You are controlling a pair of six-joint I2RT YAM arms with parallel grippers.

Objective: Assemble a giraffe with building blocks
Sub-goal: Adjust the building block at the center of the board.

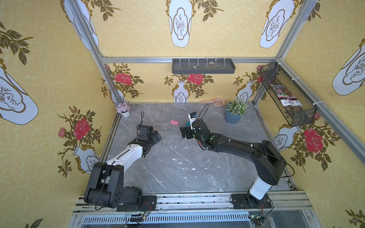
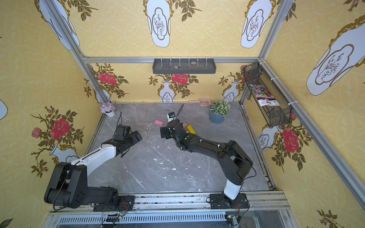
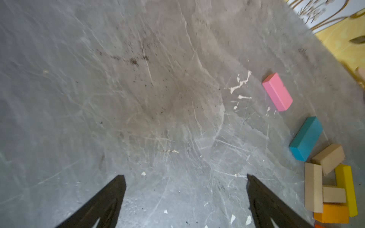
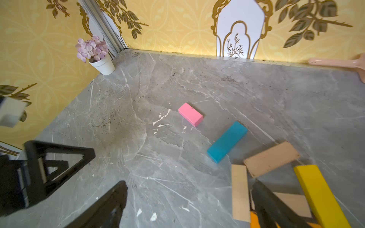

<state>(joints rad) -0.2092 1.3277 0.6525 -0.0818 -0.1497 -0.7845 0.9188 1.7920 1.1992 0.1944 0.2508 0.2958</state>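
- Currently no giraffe stands: the building blocks lie loose on the marble tabletop.
- Pink block lies flat and alone, just below the middle of the frame in both top views, between the two arms.
- Blue block lies apart from the pink one, with one end just beside a tan block. Cannot tell if they touch.
- Yellow block, the tan ones and an orange block are huddled together. In the top views the right wrist hides most of this pile.
- Left gripper: jaws spread wide, nothing between them, over bare table.
- Right gripper: jaws likewise wide and empty, one finger hanging over the pile's edge.
- Judgement: the step in hand is fetching the neck, blue block first.
- To do it well: approach from above and close across the blue block's narrow width near mid-length. Keep the fingers off the neighbouring tan block, lift clear, then set it down flush against the pink block.
- Risk: a skewed grip could swing the blue block into the pile.
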